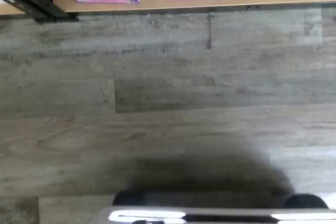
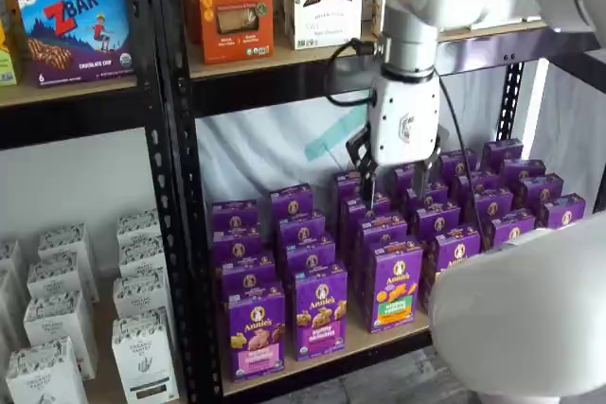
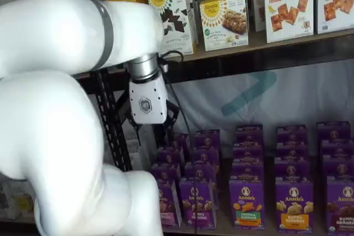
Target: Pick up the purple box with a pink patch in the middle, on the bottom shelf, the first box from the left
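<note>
Several purple Annie's rows filled the bottom shelf (image 2: 379,340); the purple box (image 2: 256,333) stood upright at its front left corner, face outward for easy reach. Rightward, the gripper (image 2: 402,172) hung above the rows, jaws open.

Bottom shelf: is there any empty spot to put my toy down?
Only the bare front strip of the bottom shelf, before the purple box and its neighbours. Behind them, purple rows stand packed close. The floor in front is clear.
</note>
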{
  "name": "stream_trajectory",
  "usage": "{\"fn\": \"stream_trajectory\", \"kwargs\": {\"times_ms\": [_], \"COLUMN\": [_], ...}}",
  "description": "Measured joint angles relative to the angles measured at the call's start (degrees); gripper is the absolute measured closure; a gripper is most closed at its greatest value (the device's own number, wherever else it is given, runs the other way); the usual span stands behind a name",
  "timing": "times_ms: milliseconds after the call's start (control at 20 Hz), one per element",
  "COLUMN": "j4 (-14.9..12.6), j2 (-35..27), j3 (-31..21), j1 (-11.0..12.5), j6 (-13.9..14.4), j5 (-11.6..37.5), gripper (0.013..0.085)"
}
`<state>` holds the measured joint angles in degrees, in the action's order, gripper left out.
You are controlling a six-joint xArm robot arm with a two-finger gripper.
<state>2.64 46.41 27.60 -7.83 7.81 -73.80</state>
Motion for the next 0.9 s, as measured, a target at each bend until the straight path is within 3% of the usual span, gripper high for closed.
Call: {"fn": "stream_trajectory", "kwargs": {"times_ms": [550, 800, 900], "j4": [-1.52, -0.16, 1.64], "j2": [-7.71, -12.43, -14.67], "j3": [-8.61, -10.76, -11.67], "j1": [-2.23, -1.81, -1.52], "j6": [2.36, 0.90, -0.77], "j5": [18.06, 25.07, 28.60], "gripper": [0.0130, 0.0130, 0.0130]}}
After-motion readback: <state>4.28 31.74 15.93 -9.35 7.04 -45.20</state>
